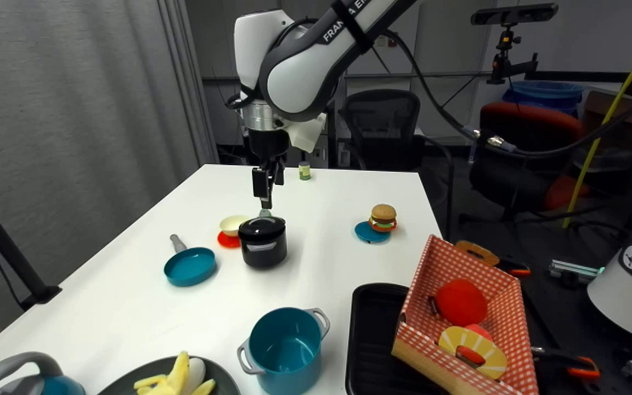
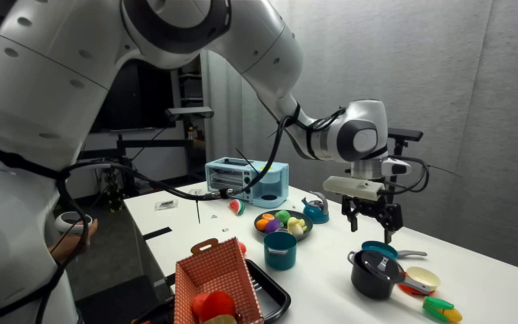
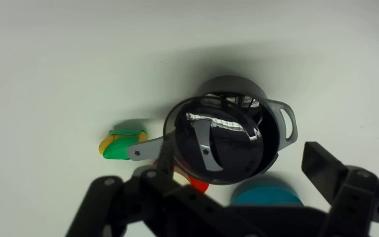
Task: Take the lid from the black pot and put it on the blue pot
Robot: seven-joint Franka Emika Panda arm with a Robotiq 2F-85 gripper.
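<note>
The lid (image 3: 239,144), see-through with a grey handle on top, rests off-centre on the black pot (image 3: 230,85). It leaves part of the pot's opening uncovered on the loop-handle side. The lid (image 1: 261,228) (image 2: 382,264) and black pot (image 1: 264,252) (image 2: 369,284) show in both exterior views. The blue pot (image 1: 288,356) (image 2: 280,253) stands uncovered on the table in both exterior views; it is out of the wrist view. My gripper (image 1: 272,193) (image 2: 371,236) (image 3: 239,154) is open and empty, pointing down above the black pot and apart from the lid.
A teal pan (image 1: 190,267) (image 3: 266,196), cream bowl (image 1: 233,224) on a red plate and toy corn (image 3: 120,146) lie close to the black pot. A checkered basket (image 1: 464,329), black tray (image 1: 376,340) and plate of toy food (image 2: 281,225) stand around the blue pot.
</note>
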